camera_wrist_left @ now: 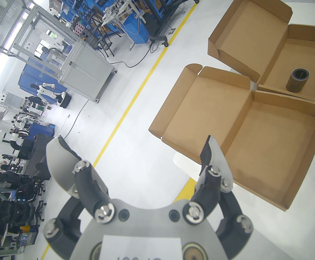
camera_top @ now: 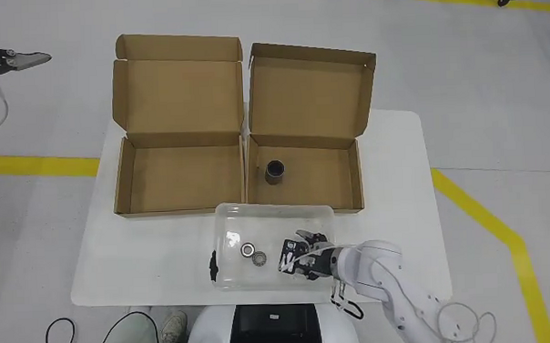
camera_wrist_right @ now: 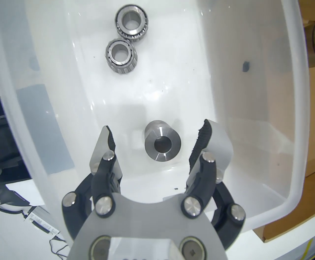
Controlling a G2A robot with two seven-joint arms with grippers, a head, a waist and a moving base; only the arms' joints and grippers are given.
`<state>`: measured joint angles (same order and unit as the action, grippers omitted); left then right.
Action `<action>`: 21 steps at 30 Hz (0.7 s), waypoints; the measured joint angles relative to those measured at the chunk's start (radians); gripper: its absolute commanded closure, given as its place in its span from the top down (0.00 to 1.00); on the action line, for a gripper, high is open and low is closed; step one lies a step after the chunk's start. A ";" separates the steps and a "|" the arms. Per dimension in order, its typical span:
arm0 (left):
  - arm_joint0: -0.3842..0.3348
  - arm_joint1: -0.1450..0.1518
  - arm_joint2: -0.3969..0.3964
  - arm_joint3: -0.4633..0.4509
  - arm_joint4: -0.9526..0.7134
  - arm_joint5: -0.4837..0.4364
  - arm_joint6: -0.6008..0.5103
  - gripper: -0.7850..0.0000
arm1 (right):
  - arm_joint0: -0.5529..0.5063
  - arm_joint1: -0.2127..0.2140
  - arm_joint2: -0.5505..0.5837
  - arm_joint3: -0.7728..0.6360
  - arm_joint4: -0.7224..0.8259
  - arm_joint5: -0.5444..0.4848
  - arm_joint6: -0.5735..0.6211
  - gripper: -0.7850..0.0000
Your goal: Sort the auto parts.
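A clear plastic bin (camera_top: 224, 212) stands at the table's front. In it lie two steel roller bearings (camera_wrist_right: 131, 22) (camera_wrist_right: 121, 55), side by side, seen too as bearings (camera_top: 253, 253) from above. A short steel bushing (camera_wrist_right: 162, 144) stands on end on the bin floor. My right gripper (camera_wrist_right: 157, 128) (camera_top: 299, 251) is inside the bin, open, with one finger on each side of the bushing and not touching it. A dark cylindrical sleeve (camera_top: 276, 172) (camera_wrist_left: 297, 80) stands in the right cardboard box (camera_top: 335, 183). My left gripper (camera_wrist_left: 134, 140) (camera_top: 34, 60) is open and holds nothing, out over the floor far left of the table.
The left cardboard box (camera_top: 180, 179) (camera_wrist_left: 260, 152) holds nothing. Both boxes have their lids folded back toward the table's far edge. A small black object (camera_top: 213, 265) lies against the bin's left end. The table (camera_top: 399, 194) is bare at right.
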<state>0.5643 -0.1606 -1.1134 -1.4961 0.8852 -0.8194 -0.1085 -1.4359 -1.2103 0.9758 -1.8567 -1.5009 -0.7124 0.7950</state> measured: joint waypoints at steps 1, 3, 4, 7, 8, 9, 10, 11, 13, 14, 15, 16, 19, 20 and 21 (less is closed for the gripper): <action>0.000 0.000 0.000 0.000 0.000 0.000 0.000 1.00 | 0.005 -0.001 -0.007 0.002 -0.003 0.005 0.005 0.62; 0.000 0.000 0.000 0.000 0.000 0.000 0.000 1.00 | 0.016 -0.003 -0.023 0.010 -0.012 0.016 0.024 0.49; 0.000 0.000 0.000 0.000 0.000 0.000 0.000 1.00 | 0.021 -0.004 -0.029 0.015 -0.011 0.019 0.029 0.47; 0.000 0.000 0.000 0.000 0.000 0.000 0.000 1.00 | 0.036 -0.006 -0.043 0.029 -0.005 0.027 0.036 0.38; 0.000 0.000 0.000 0.000 0.000 0.000 0.000 1.00 | 0.039 -0.006 -0.045 0.033 -0.003 0.030 0.039 0.36; 0.000 0.000 0.000 0.000 0.000 0.000 0.000 1.00 | 0.044 -0.007 -0.049 0.036 -0.002 0.034 0.043 0.33; 0.000 0.000 0.000 0.000 0.000 0.000 0.000 1.00 | 0.046 -0.007 -0.051 0.038 0.000 0.037 0.046 0.32; 0.000 0.000 0.000 0.000 0.000 0.000 0.000 1.00 | 0.048 -0.007 -0.053 0.040 0.001 0.040 0.049 0.32; 0.000 0.000 0.000 0.000 0.000 0.000 0.000 1.00 | 0.052 -0.007 -0.057 0.042 0.001 0.047 0.057 0.30; 0.000 0.000 0.000 0.000 0.000 0.000 0.000 1.00 | 0.053 -0.007 -0.057 0.042 0.001 0.051 0.061 0.28; 0.000 0.000 0.000 0.000 0.000 0.000 0.000 1.00 | 0.054 -0.006 -0.057 0.042 -0.001 0.054 0.067 0.25; 0.000 0.000 0.000 0.000 0.000 0.000 0.000 1.00 | 0.054 -0.006 -0.057 0.040 -0.003 0.057 0.072 0.21; 0.000 0.000 0.000 0.000 0.000 0.000 0.000 1.00 | 0.051 -0.003 -0.055 0.031 0.000 0.060 0.079 0.00; 0.000 0.000 0.000 0.000 0.000 0.000 0.000 1.00 | 0.049 -0.002 -0.054 0.029 0.004 0.060 0.076 0.00; 0.000 0.000 0.000 0.000 0.000 0.000 0.000 1.00 | 0.048 -0.001 -0.052 0.028 0.007 0.059 0.074 0.00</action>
<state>0.5643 -0.1606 -1.1134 -1.4961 0.8852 -0.8194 -0.1085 -1.3879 -1.2117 0.9233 -1.8288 -1.4937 -0.6532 0.8693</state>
